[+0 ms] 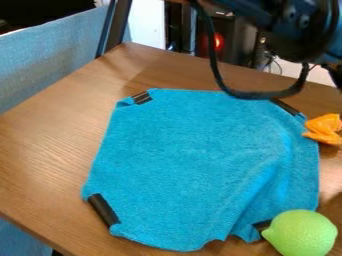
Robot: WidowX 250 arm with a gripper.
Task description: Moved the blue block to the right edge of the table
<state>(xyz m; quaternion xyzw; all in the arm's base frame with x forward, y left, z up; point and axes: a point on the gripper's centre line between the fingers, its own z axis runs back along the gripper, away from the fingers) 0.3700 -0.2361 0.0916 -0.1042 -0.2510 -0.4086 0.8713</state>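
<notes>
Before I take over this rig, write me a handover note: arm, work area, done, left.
Arm: upper right, with a black cable looping down at the blue cloth's far edge. Can't tell whether anything is held.
Work area: cloth spread on the table; orange item by its far right corner, green lemon-shaped item by its near right corner.
Done: can't confirm the block's move.
Left: locate the block, then bring it to the right edge if needed.

You have a blue cloth (194, 155) on the counter (40, 160), black strips (103, 210) at its corners; green lemon-shaped object (300, 234) lower right, crumpled orange item (324, 129) at right, arm (290, 30) upper right.
</notes>
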